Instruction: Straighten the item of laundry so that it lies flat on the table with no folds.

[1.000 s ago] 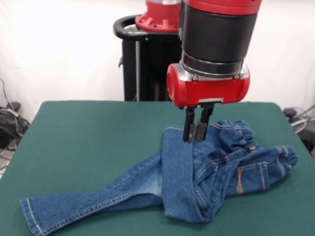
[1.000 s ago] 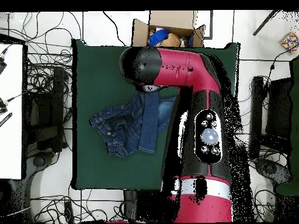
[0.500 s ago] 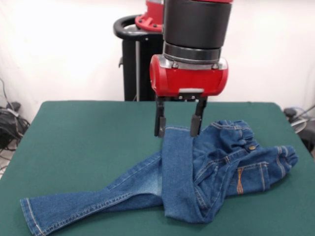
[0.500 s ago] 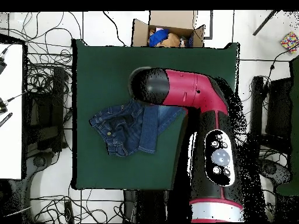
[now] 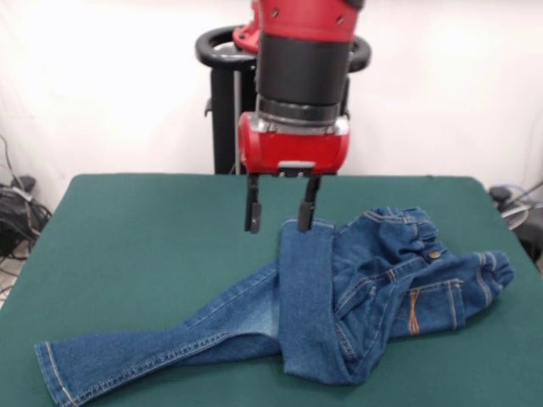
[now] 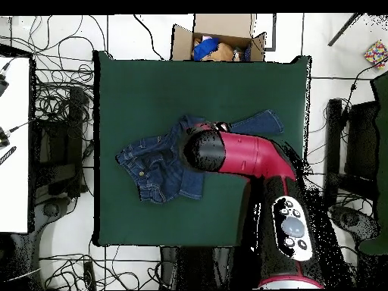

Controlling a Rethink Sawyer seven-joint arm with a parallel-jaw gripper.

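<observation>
Released pincer (image 5: 282, 215) hovering with prongs spread above the hem of the folded-over leg of the denim jeans (image 5: 339, 297), which lie crumpled right of centre on the green bench (image 5: 153, 229), apparently positioned for another straightening pull.

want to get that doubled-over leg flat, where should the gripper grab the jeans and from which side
Best guess: grip the hem end of the folded-over leg of the jeans, coming straight down from above. That hem lies on top as a free edge near the waistband, so a pinch there should catch only that leg. The open gripper hangs just above it, one finger at the hem. From there, pull toward bare table.
</observation>
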